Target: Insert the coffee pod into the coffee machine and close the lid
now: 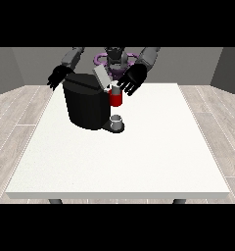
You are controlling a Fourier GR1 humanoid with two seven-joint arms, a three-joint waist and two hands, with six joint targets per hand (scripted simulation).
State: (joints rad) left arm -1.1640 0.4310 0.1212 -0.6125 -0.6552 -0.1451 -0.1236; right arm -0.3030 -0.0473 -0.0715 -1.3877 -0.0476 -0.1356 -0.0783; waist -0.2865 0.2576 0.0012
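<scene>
Nearest the camera, a small cup (117,122) stands under the coffee machine (87,103), whose lid (102,77) tilts open beside the open-fingered hand at the view's right (132,80); the grey pod shows in the red holder.

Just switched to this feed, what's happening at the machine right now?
The robot is working at the black coffee machine on the white table. The hand at the view's right is at the machine's red head, by the raised grey lid, which is not yet closed. Whether it holds the pod can't be told. The hand at the view's left hovers open beside the machine's back corner. A small cup sits under the head.
</scene>
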